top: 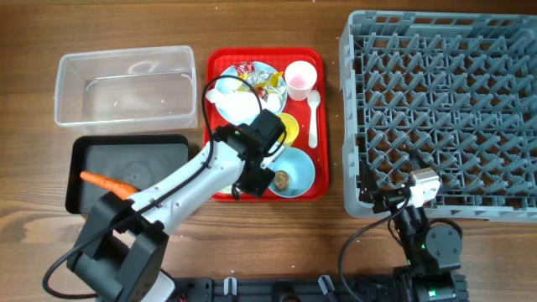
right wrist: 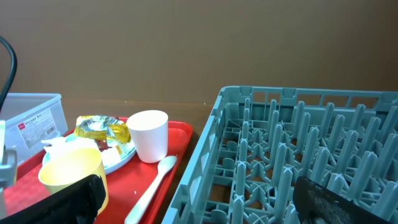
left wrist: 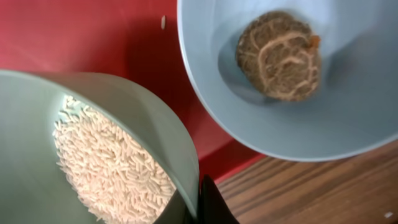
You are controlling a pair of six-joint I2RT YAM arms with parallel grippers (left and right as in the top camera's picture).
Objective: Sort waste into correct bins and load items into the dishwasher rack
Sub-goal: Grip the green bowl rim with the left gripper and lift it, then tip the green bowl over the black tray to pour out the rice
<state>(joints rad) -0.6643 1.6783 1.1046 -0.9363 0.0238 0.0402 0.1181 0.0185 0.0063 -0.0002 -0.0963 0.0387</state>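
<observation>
The rice bowl [left wrist: 155, 134] is clamped at its rim by the left pincer [top: 252, 177] over the tray [top: 322, 159]; the black bin [top: 126, 164], judged next, lies just leftward; the right pincer [right wrist: 199, 208] is spread wide, empty

"What's that red tray [top: 322, 168] sitting on?"
"A wooden table [top: 285, 243], brown, with the grain running side to side. The tray lies flat near the middle. It has a raised rim and rounded corners."
"And behind it all?"
"Just a plain brown wall [right wrist: 186, 43]."
</observation>
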